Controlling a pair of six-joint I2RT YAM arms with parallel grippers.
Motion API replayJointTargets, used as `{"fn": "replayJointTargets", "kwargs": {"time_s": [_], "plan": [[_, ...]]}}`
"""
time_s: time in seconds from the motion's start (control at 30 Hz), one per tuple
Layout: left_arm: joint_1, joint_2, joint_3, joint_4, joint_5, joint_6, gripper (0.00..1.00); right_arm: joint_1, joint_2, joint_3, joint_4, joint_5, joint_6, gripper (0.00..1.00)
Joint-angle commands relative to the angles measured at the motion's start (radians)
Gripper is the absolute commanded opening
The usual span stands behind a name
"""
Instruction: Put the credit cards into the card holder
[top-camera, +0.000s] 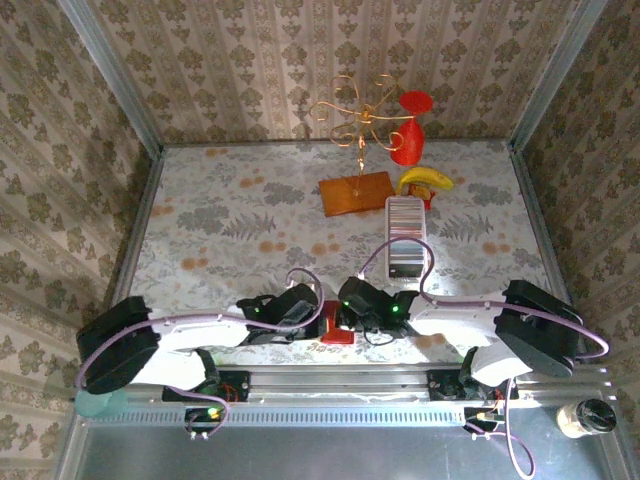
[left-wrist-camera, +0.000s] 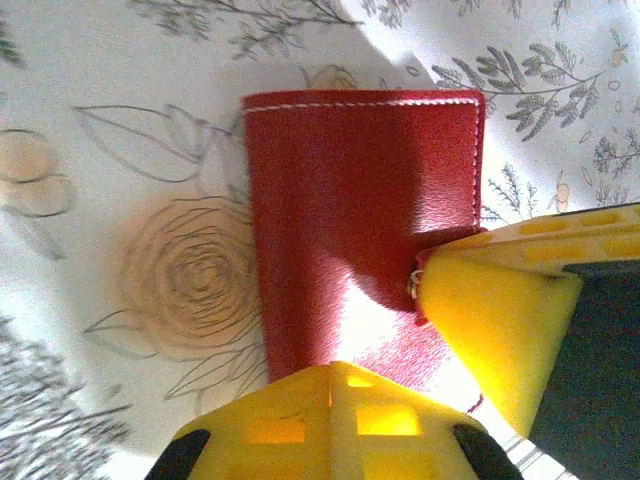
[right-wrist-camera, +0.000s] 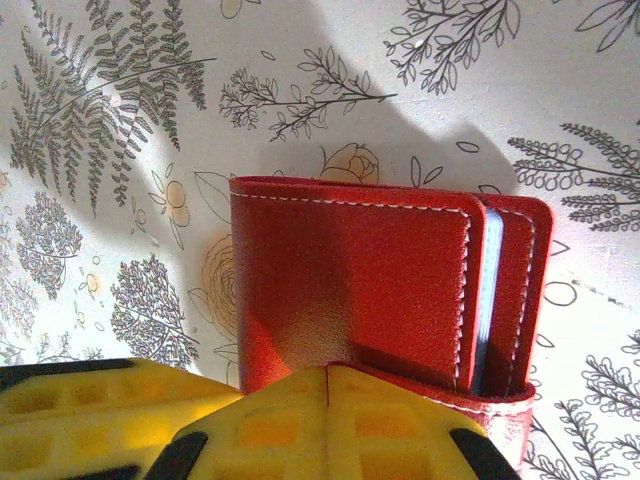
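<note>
The red holder (top-camera: 337, 335) lies folded on the flowered tabletop (top-camera: 220, 220) at 6 o'clock, close to the near edge. Both arms bend inward and meet over it.

The left pincer (left-wrist-camera: 330, 380) is closed, its yellow fingers pressed flush along one seam. Its tip sits over the holder's 6 o'clock edge in the left wrist view. The right pincer (right-wrist-camera: 328, 380) is closed the same way, finger against finger, with its tip at the holder's 6 o'clock edge in its own view. From the left wrist, a yellow finger of the right pincer comes in from 4 o'clock and meets the holder beside its snap tab. I cannot tell whether either tip presses down or only rests there.

In the right wrist view the holder's fold stands slightly ajar at 3 o'clock, showing a grey-blue strip inside.

The cards (top-camera: 407, 222) stand in a row in a white tray (top-camera: 388, 240), at 1 o'clock from the holder and well apart from it. A banana (top-camera: 425, 180) lies just past the tray at 12 o'clock. An orange-brown base (top-camera: 357, 193) sits at its 10 o'clock.
</note>
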Motion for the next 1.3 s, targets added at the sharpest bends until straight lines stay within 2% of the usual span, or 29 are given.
{"fn": "replayJointTargets", "kwargs": {"time_s": [0.0,0.07,0.13,0.2,0.23,0.27,0.3,0.47,0.57,0.63,0.7,0.83,0.9,1.0,1.13,1.23,1.27], "plan": [[0.018,-0.102,0.003,-0.148,-0.088,0.024,0.08,0.009,-0.008,-0.021,-0.099,0.055,-0.018,0.09],[0.05,-0.175,0.006,-0.212,-0.113,0.046,0.2,0.006,-0.02,0.025,-0.085,0.06,-0.051,0.27],[0.098,-0.253,0.01,-0.271,-0.134,0.076,0.33,0.0,-0.028,0.074,-0.099,0.061,-0.082,0.37],[0.172,-0.331,0.037,-0.345,-0.149,0.142,0.52,-0.01,-0.045,0.121,-0.117,0.06,-0.118,0.52],[0.211,-0.36,0.055,-0.383,-0.158,0.177,0.59,-0.017,-0.072,0.135,-0.131,0.063,-0.133,0.54],[0.26,-0.386,0.078,-0.419,-0.17,0.223,0.76,-0.031,-0.111,0.147,-0.149,0.072,-0.155,0.57],[0.317,-0.407,0.095,-0.44,-0.175,0.273,0.99,-0.045,-0.139,0.151,-0.163,0.081,-0.176,0.59],[0.61,-0.426,0.201,-0.42,-0.17,0.513,1.0,-0.187,-0.332,0.128,-0.228,0.206,-0.39,0.76],[0.736,-0.388,0.246,-0.348,-0.235,0.633,1.0,-0.279,-0.445,0.057,-0.124,0.315,-0.623,0.82],[0.777,-0.376,0.236,-0.268,-0.33,0.701,1.0,-0.317,-0.506,-0.002,-0.011,0.387,-0.835,0.87],[0.828,-0.357,0.208,-0.201,-0.493,0.725,1.0,-0.373,-0.542,-0.053,0.1,0.456,-1.005,0.91],[0.969,-0.309,0.114,-0.03,-0.573,0.819,1.0,-0.568,-0.526,-0.121,0.264,0.388,-1.161,0.95],[1.029,-0.271,0.028,0.132,-0.532,0.915,1.0,-0.688,-0.476,-0.168,0.363,0.305,-1.174,0.97],[1.068,-0.222,-0.092,0.358,-0.469,1.029,1.0,-0.807,-0.384,-0.217,0.484,0.254,-1.164,0.99],[1.094,-0.142,-0.12,0.46,-0.405,1.044,1.0,-0.892,-0.267,-0.246,0.579,0.202,-1.166,1.0],[1.114,-0.033,-0.125,0.6,-0.333,1.053,1.0,-0.935,-0.187,-0.272,0.705,0.105,-1.155,1.0],[1.122,-0.005,-0.101,0.582,-0.309,1.044,1.0,-0.94,-0.182,-0.256,0.673,0.083,-1.156,1.0]]}}
